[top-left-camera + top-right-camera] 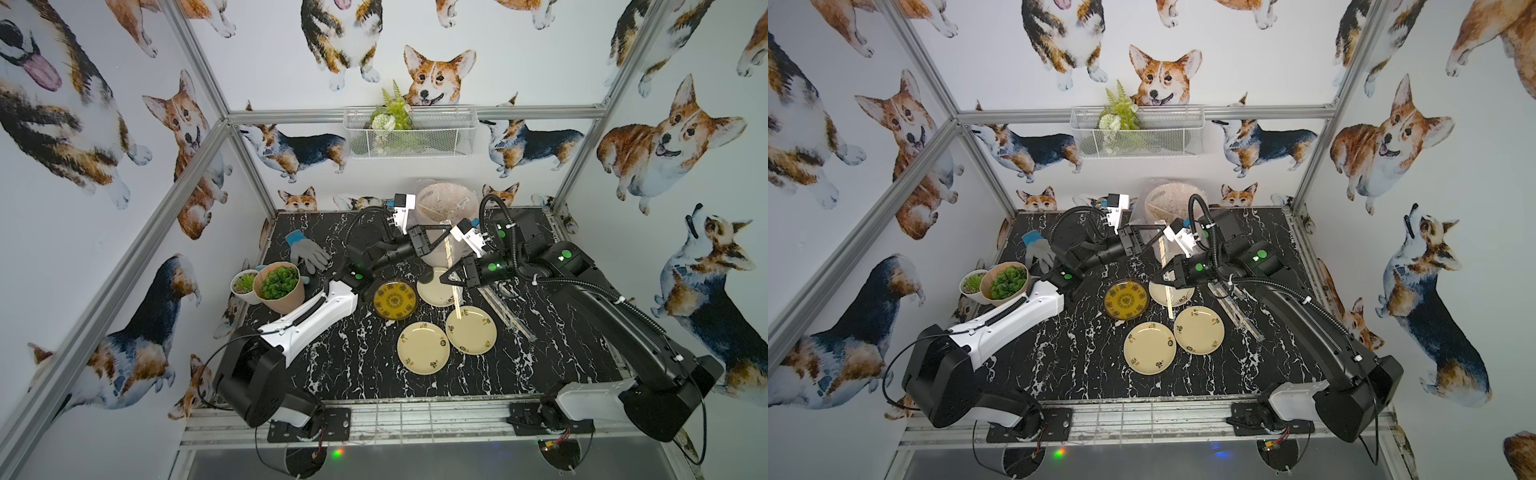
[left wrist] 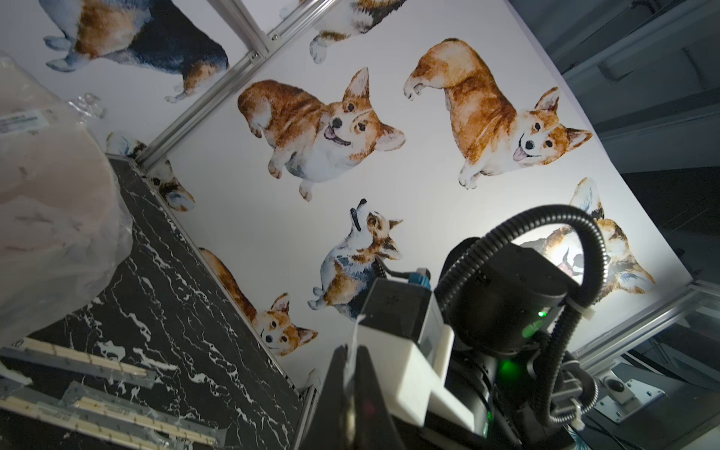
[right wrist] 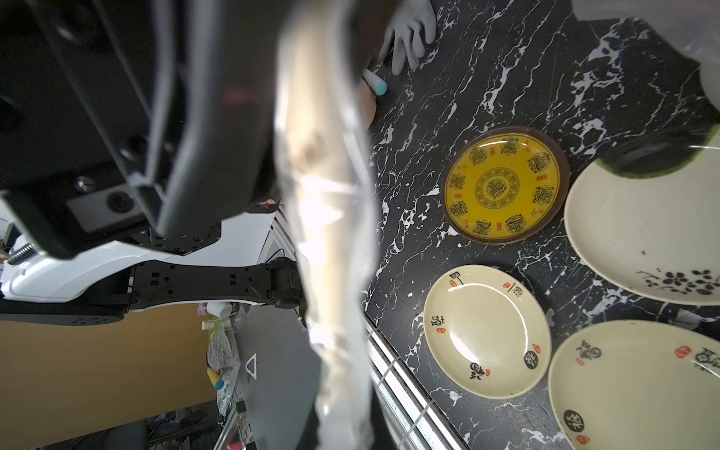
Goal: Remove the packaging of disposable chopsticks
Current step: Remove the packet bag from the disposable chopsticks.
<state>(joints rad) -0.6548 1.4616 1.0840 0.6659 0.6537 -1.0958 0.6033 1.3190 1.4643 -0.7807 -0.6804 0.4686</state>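
Both pincers are clenched on the same wrapped pair.

- left pincer: pinches the far end of the clear sleeve. The left wrist view shows only thin film between its closed fingers, and I can't make out any wood there.
- right pincer: clamps the pack lower down, sleeve and sticks together as far as I can tell.

Location: the chopsticks are off the counter, held in the air above the plates. The free end hangs past the right pincer, over the rim of the cream plate nearest the right arm. Both top views agree.

Key geometry: the long axis runs from the left pincer at the far end, through the right pincer, to the free near end. That is roughly far-to-near, slightly tilted. The two grip points sit on one line, close together, left behind right.

The strip direction is therefore along that axis. My read is that left pulls the film away toward the lined bin while right holds the wood. Any sideways pull would just bend the pack.

Risk: the right clamp also traps the sleeve, so the film may stretch rather than slide.

More wrapped pairs lie on the counter just beside the plates, under the right arm, so right is the nearer arm for those.
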